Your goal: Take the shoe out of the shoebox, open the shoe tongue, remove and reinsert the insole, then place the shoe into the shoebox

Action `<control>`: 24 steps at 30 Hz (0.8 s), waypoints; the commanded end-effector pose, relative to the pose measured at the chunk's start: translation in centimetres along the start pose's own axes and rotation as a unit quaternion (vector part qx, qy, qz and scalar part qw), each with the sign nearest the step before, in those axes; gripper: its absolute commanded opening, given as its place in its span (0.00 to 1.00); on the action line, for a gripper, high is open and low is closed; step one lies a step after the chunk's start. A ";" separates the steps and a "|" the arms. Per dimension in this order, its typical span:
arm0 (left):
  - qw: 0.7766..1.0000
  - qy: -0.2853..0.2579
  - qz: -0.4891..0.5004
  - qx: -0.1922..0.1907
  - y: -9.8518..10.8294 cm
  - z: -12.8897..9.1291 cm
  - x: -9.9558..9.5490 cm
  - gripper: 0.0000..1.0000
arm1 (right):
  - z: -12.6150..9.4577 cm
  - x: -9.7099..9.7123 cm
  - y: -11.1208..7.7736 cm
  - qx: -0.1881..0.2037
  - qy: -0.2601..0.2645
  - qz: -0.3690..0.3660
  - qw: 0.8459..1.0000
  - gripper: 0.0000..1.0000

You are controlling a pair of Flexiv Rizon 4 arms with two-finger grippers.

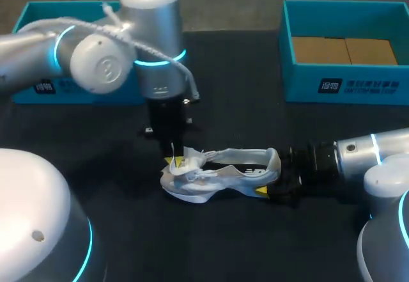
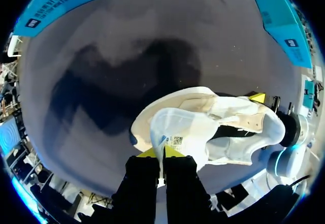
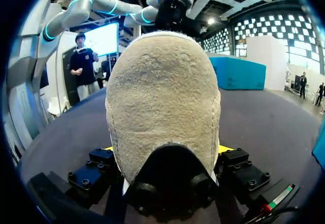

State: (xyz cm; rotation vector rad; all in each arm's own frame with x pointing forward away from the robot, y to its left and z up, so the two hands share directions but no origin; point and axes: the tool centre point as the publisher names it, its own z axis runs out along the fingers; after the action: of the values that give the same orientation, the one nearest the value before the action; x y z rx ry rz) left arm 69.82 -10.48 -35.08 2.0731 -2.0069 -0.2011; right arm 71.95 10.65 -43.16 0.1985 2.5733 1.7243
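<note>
Table: A dark table (image 1: 255, 243) is carrying everything, with two blue boxes sitting at its far side.
Boxes: The right shoebox (image 1: 345, 84) is sitting open and is showing brown card inside. The left shoebox (image 1: 45, 13) is hiding partly behind my left arm (image 1: 150, 39).
Arms: My left arm is reaching down from above. My right arm (image 1: 364, 151) is lying low and is coming in from the side.
Shoe: The white shoe (image 1: 223, 173) is lying out on the table near the middle, well apart from both boxes.
Long way of the shoe: It is running side to side across the table, from one arm to the other.
Pointing: The toe is pointing toward my left side and the heel is facing my right arm.
Right end effector: The right end effector (image 3: 167, 150) is hugging the heel from both sides, so it is holding the shoe steady.
Left end effector: The left end effector (image 2: 163, 153) is standing over the toe half with its fingers squeezed narrow on the tongue (image 2: 177, 130).
What matters next: The shoe's opening is lying just ahead of the left end effector, on the side toward the heel. I am guessing the tongue is needing a pull up and toward the toe, while the right end effector is keeping the heel down.
</note>
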 end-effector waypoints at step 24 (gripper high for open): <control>0.980 0.173 0.084 0.049 2.8 -4.8 -1.3 0.46 | 0.2 0.1 -0.1 0.002 0.000 0.000 1.000 0.00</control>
State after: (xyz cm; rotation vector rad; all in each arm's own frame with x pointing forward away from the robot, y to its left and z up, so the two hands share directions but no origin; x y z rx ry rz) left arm 69.65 -10.19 -32.13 1.8282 -1.9983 0.1755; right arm 71.95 10.63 -43.18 0.1988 2.5737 1.7238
